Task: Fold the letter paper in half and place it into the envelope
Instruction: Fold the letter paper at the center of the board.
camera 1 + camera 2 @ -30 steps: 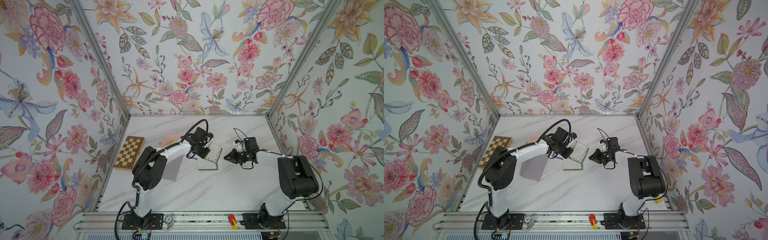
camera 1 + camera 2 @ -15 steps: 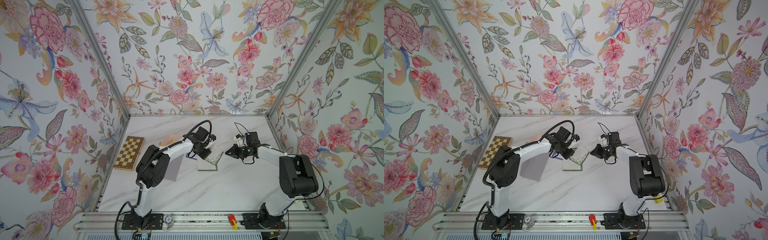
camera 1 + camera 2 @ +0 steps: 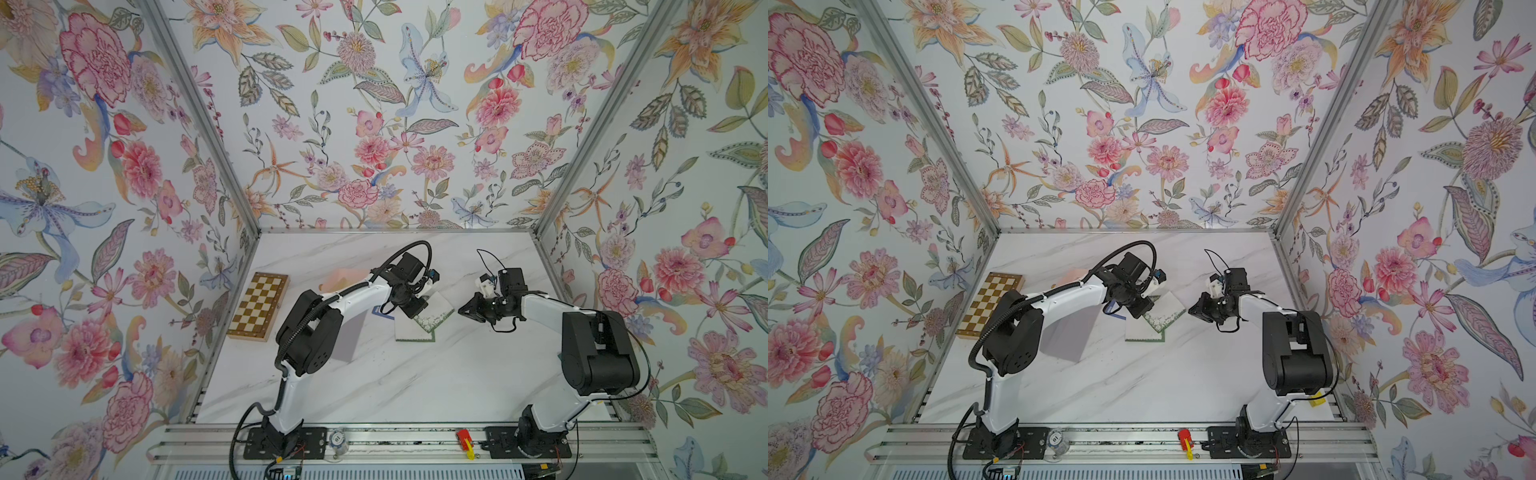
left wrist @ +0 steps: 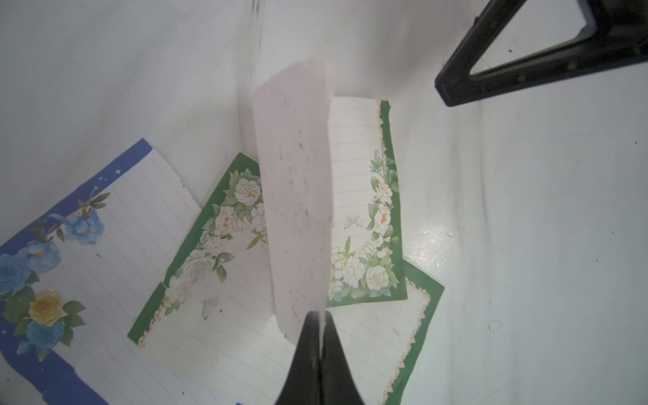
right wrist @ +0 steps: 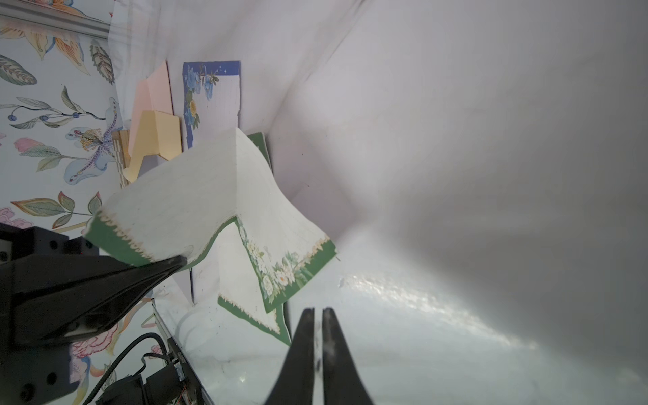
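- The near part of the counter [image 3: 415, 386], low in a top view, is carrying nothing that belongs to the task.
- The letter paper [image 3: 436, 316], a lined sheet with a green floral border, is sitting just right of centre in both top views. One part is lying flat and one part is rising and curving over.
- A second green-bordered sheet [image 3: 413, 334] appears to be lying under it, touching.
- The left end effector [image 4: 317, 329] is clenching the raised edge of the letter paper at the bottom centre of the left wrist view.
- The right end effector [image 3: 462, 309] is waiting just right of the paper and apart from it, its jaws pressed together on nothing.
- Judgement: the fold is under way but not finished. The two halves are not meeting and no crease is being pressed.
- Farther back, a blue-bordered sheet [image 4: 115, 245] is lying beside the green ones.
- Beyond it, a pink envelope [image 5: 154, 91] and a yellow envelope [image 5: 157, 136] are lying in the upper left of the right wrist view, well apart from the letter paper and untouched. Whether either is standing open cannot be told.
- Outstanding: closing and creasing the fold, then the whole insertion.
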{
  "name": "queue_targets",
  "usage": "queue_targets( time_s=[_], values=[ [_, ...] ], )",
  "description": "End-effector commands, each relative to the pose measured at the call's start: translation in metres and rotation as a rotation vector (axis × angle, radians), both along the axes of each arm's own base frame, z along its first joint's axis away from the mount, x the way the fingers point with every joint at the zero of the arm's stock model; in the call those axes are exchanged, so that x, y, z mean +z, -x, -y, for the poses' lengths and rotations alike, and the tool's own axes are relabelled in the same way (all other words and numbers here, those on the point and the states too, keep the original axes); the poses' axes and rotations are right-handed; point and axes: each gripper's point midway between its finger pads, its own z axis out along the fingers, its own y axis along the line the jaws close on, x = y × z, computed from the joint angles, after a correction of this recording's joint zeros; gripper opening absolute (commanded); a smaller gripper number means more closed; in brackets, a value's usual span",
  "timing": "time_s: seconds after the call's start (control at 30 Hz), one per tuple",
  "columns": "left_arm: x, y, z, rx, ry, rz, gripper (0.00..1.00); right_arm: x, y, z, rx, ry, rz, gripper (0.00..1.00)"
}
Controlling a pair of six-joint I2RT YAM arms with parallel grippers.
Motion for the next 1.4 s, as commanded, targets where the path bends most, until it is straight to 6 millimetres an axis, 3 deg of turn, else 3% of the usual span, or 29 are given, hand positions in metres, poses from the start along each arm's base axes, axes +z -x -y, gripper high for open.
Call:
queue_targets(
  time_s=[0.0, 0.77, 1.37],
  values=[
    [-0.011, 0.000, 0.003, -0.026, -0.067, 0.023, 0.00, 0.005, 0.011, 0.004, 0.015, -0.006, 0.004, 0.10],
    [-0.025, 0.012, 0.020, -0.140, -0.159, 0.157, 0.00, 0.013, 0.022, 0.022, -0.001, -0.046, -0.009, 0.12],
    [-0.024, 0.024, 0.022, -0.308, -0.247, 0.429, 0.00, 0.029, 0.020, 0.040, -0.007, -0.034, -0.021, 0.14]
  ],
)
